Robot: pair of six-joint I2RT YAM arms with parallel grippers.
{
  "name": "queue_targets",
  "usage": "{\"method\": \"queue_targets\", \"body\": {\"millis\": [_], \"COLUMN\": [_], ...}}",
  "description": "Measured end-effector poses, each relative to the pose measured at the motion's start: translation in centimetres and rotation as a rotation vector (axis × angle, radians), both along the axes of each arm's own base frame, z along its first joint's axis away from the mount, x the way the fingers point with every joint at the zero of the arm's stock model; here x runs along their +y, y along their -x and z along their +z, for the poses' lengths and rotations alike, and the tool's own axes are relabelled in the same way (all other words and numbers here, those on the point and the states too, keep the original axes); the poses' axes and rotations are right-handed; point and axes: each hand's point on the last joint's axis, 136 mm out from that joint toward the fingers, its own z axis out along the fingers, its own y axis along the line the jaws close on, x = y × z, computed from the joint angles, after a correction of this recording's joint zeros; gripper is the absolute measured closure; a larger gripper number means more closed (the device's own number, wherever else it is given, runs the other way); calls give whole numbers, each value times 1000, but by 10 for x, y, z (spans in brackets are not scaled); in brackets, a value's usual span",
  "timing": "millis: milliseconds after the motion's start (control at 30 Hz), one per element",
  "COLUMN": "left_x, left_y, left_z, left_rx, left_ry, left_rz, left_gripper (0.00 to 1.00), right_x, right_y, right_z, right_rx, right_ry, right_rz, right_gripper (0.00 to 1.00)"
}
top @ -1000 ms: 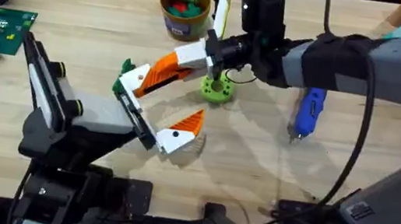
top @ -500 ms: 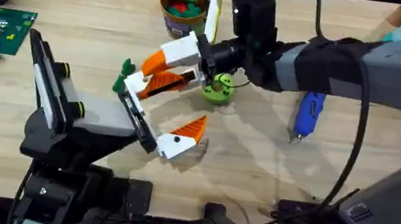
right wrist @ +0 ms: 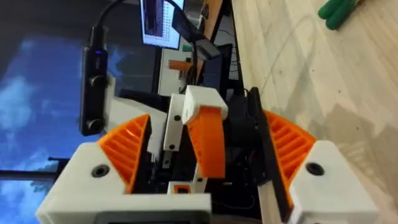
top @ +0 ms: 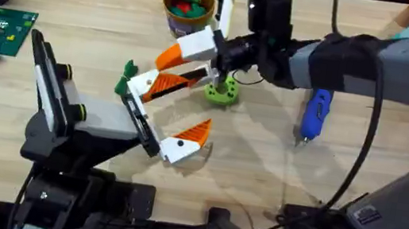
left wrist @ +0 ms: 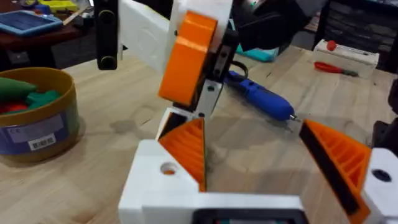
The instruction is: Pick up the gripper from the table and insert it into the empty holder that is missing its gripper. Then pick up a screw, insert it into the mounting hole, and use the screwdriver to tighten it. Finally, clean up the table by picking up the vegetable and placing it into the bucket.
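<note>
Two arms meet just short of the bucket, on its side nearest the arms' bases. The orange ribbed gripper sits at the holder, the white bracket at the tip of the left arm. Its white base is against the bracket and its thin end points right, toward the right arm. In the left wrist view the same wedge rises from the white block of the holder. Whether it is pushed fully home is hard to judge from these angles.

The right gripper reaches in from the right and hangs just over that wedge. In the right wrist view its fingers stand spread, with the orange piece between them and a gap on either side, so it grips nothing.

The left gripper is likewise spread and carries nothing. Its other orange finger lies farther from the bucket than the wedge.

The vegetable lies on the tabletop beside the holder, to the left of the bucket and nearer the bases. The blue screwdriver lies flat well to the right of the bucket, under the right arm. The bucket holds coloured toy pieces.
</note>
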Motion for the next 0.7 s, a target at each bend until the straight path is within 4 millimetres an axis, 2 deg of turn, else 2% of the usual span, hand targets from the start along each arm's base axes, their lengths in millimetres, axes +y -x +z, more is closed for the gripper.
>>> {"method": "queue_targets", "body": {"millis": [333, 700], "left_x": [0, -2], "left_y": [0, 3], "left_z": [0, 0], "left_rx": [0, 0], "left_ry": [0, 0], "left_rz": [-1, -21], "left_gripper": [17, 17], "right_x": [-40, -52], "right_y": [-29, -16], "right_z": [15, -9], "right_rx": [-53, 58], "right_ry": [-79, -33], "right_rz": [-15, -2], "right_gripper": [10, 10]}}
